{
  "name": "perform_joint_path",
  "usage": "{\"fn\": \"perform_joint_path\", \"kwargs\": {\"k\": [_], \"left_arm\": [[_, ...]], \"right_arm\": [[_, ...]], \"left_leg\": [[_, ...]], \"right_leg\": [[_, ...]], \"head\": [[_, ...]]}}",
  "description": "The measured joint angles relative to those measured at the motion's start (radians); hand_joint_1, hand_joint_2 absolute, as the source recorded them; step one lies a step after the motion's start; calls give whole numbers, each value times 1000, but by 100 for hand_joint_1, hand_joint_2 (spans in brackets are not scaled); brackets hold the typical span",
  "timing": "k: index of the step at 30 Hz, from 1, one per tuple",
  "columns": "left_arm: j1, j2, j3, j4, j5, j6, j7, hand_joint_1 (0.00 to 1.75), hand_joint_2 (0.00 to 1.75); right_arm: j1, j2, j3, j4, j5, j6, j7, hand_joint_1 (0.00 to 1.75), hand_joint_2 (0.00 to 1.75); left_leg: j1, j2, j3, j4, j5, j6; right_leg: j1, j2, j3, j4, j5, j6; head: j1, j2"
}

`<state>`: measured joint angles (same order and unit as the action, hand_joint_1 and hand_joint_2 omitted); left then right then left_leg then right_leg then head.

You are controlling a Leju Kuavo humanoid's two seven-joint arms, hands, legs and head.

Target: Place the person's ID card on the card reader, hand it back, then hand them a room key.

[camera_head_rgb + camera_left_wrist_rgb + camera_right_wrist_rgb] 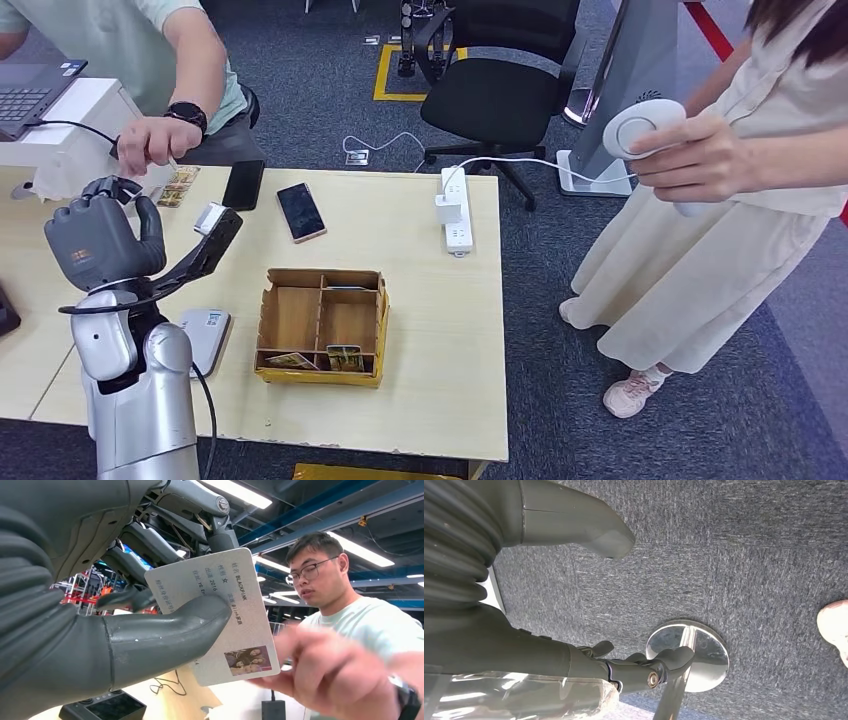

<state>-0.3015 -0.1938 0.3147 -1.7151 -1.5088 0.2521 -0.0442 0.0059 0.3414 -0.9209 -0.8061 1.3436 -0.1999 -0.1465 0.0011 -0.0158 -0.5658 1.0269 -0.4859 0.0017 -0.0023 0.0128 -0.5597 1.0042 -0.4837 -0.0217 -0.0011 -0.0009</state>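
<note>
Left wrist view puts the ID card (220, 615) right against the left hand (100, 630): the thick thumb presses across its printed face and the darker fingers (135, 597) back it from behind, so the card is pinched and held up off the table. Its face carries columns of small print, of which "BLACKPINK" and "2016" can be read, and a small group photo in one corner. A person's hand (320, 675), blurred, is just beside the card's photo corner; whether it touches I cannot tell.

From the head view the left hand (100, 235) is raised over the table (430, 330) near its far left corner, the person's hand (150, 140) close above it. The card itself cannot be made out there.

The right hand (624, 665) hangs over grey carpet, thumb and fingers apart, holding nothing.

A compartmented cardboard box (322, 325) with a few cards in its near compartments sits mid-table, two phones (272, 195) beyond it.
</note>
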Motion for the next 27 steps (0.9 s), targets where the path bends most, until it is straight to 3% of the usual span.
{"fn": "perform_joint_path", "kwargs": {"k": [14, 19, 27], "left_arm": [[18, 12, 0, 0, -1, 14, 9, 175, 175], [93, 74, -1, 3, -1, 14, 90, 175, 175], [138, 115, -1, 18, -1, 18, 137, 175, 175]], "right_arm": [[0, 0, -1, 0, 0, -5, 0, 0, 175], [1, 0, -8, 0, 6, -9, -1, 0, 175], [2, 0, -15, 0, 7, -10, -2, 0, 175]], "left_leg": [[0, 0, 0, 0, 0, 0], [0, 1, 0, 0, 0, 0], [0, 1, 0, 0, 0, 0]], "right_leg": [[0, 0, 0, 0, 0, 0], [0, 1, 0, 0, 0, 0], [0, 2, 0, 0, 0, 0]], "head": [[0, 0], [0, 0], [0, 0]]}}
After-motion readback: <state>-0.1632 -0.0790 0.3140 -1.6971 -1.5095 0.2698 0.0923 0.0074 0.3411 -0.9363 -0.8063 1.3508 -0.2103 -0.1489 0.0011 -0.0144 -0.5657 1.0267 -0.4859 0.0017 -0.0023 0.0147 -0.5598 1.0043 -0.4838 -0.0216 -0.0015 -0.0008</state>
